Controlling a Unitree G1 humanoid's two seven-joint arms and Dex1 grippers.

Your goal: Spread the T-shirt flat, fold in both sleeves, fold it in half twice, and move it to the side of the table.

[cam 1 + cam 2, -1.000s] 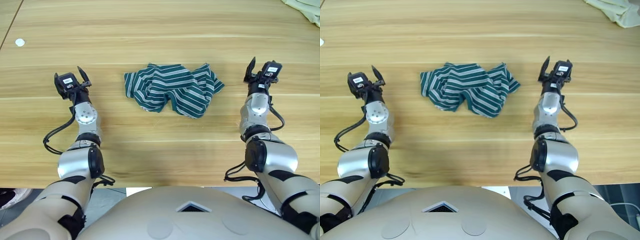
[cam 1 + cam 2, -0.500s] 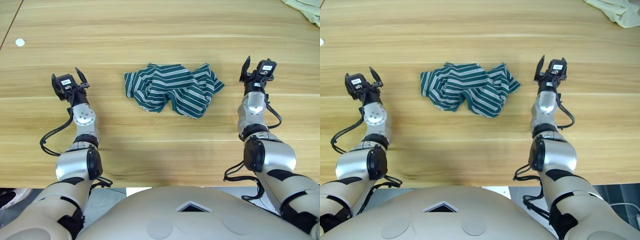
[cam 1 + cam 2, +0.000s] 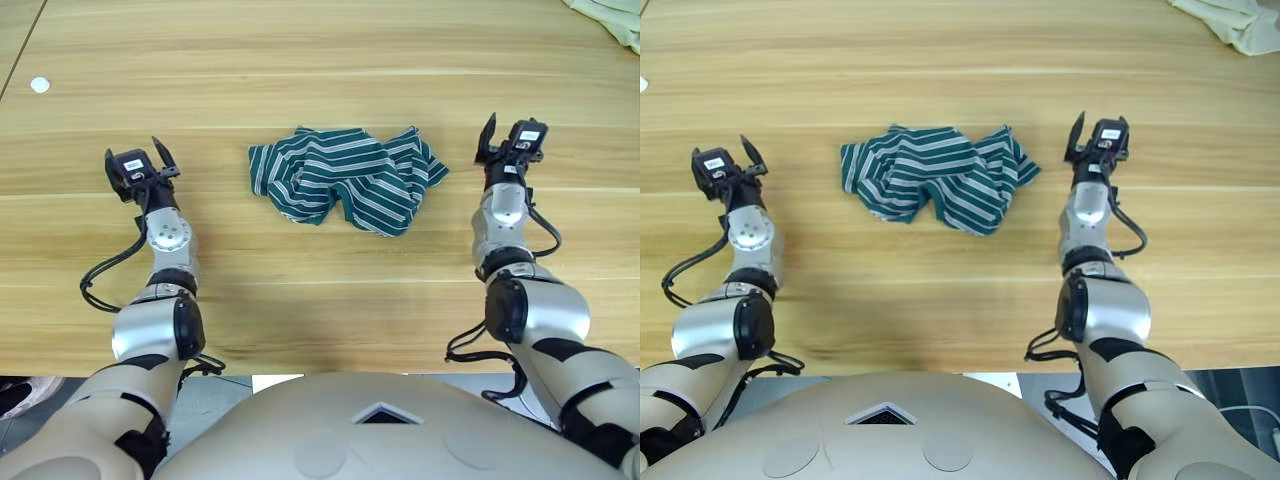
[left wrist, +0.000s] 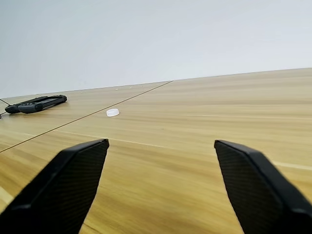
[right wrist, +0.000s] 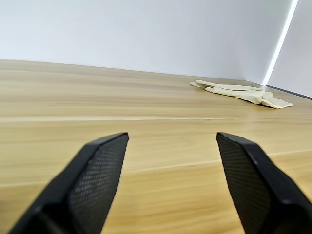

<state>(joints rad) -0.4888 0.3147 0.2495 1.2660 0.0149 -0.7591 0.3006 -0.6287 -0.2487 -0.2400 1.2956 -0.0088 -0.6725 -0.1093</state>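
A pale wood bench (image 3: 320,60) runs off toward a plain light wall, seen low across the boards in both wrist views. The T-shirt (image 3: 345,190), dark green with thin white stripes, lies in a crumpled heap around the middle of the bench, roughly midway between the two side edges. It is bunched and folded over itself, so neither the sleeves, the collar nor the hem can be picked out with any certainty.

The left gripper (image 3: 135,155) sits well apart from the heap toward the left edge, its fingers (image 4: 73,185) spread wide with only bare wood between them. The right gripper (image 3: 515,135) sits nearer, just off the right end of the heap toward the right edge, also spread and holding nothing. Neither one touches the cloth.

Farther out, a small white disc (image 3: 40,85) lies near the far left corner, a dark flat device (image 4: 36,103) beyond it, and a pale crumpled cloth (image 3: 610,20) at the far right corner.

By my reading, the task is at its very first step: the spreading has not begun. The next move calls for each gripper to come inward and down to its own side of the heap, pinch a single outer layer and not a thick fold, and then draw apart so the shirt opens flat. The risk is catching several layers at once, which would drag the bundle without unfolding it.
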